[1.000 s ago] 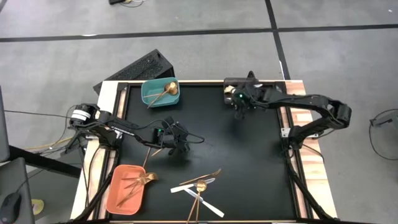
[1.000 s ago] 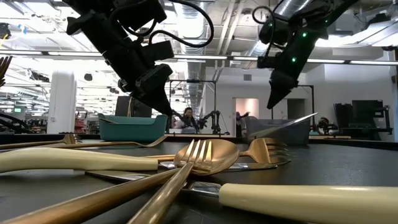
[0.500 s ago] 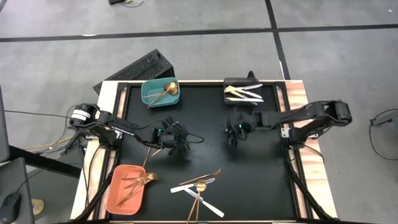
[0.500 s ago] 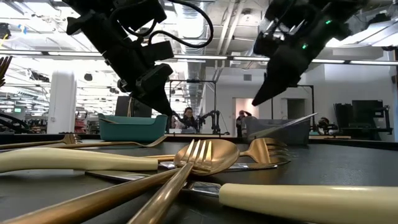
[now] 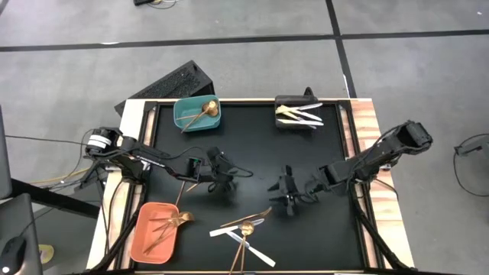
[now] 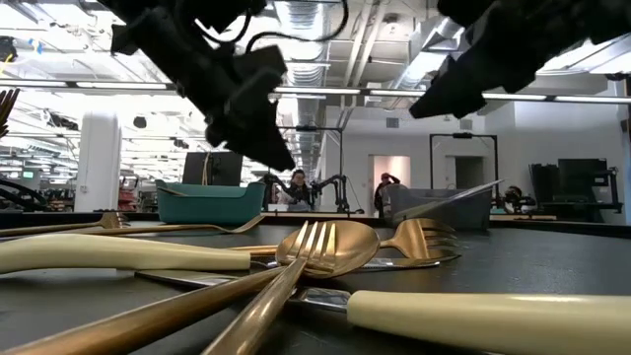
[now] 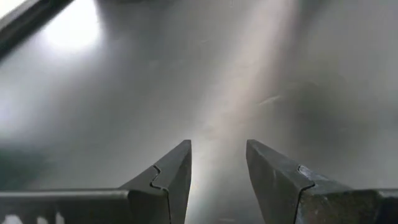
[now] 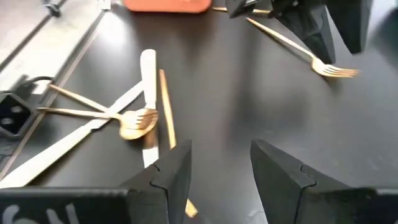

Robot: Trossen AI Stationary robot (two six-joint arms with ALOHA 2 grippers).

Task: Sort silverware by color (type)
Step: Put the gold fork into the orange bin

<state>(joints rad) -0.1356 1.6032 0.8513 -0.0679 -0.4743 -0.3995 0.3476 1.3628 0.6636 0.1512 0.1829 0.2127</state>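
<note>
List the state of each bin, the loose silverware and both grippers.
teal bin: holds a gold utensil.
black bin: holds white-handled knives.
salmon bin: holds gold utensils.
loose pile: unsorted on the mat.
left gripper: open, empty.
right gripper: open, empty, facing the pile.

— Can any text, label, brand or number be read anywhere in these views?

— None can be made out. No lettering is seen on the tabletop (image 5: 252, 153), and nothing is printed on the bins or the cutlery.

— What about the room beyond, seen from tabletop height?

— No legible sign or number is found there; anything that might be writing is too small and blurred to be read.
</note>
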